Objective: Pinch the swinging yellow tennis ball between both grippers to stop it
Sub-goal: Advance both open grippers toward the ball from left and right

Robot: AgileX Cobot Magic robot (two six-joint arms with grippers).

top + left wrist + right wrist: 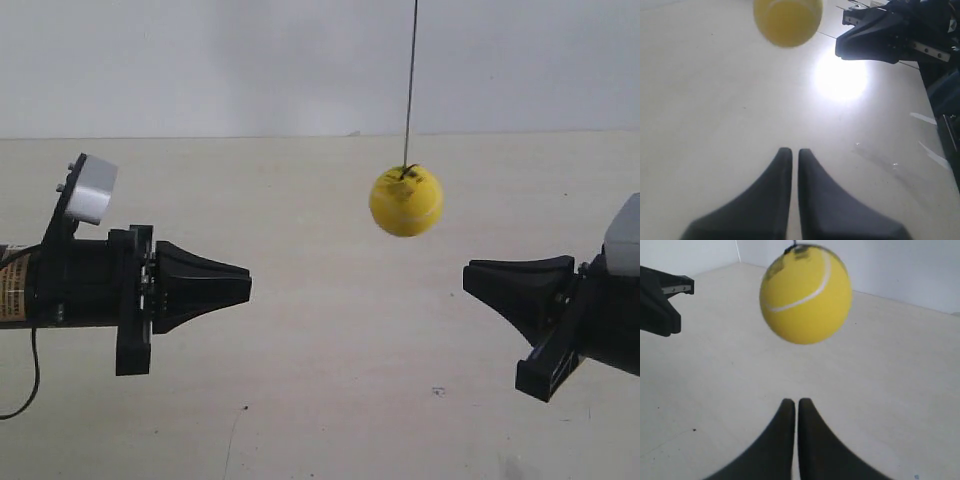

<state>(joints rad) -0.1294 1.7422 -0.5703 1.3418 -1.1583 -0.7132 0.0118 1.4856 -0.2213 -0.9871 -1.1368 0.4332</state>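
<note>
The yellow tennis ball (406,200) hangs in the air on a thin dark string (410,80), above the gap between the two arms and nearer the arm at the exterior view's right. That arm carries my right gripper (466,277), shut and empty; its wrist view has the ball (805,294) close ahead, above the closed tips (793,401). My left gripper (248,285), at the exterior view's left, is also shut on nothing. From its wrist, the ball (788,20) is far ahead of the tips (791,150), cut by the frame edge. Neither gripper touches the ball.
A pale tabletop (330,400) lies under both arms, with a white wall (250,60) behind. A thin black cable (30,385) hangs below the arm at the exterior view's left. A bright glare spot (840,80) lies on the table.
</note>
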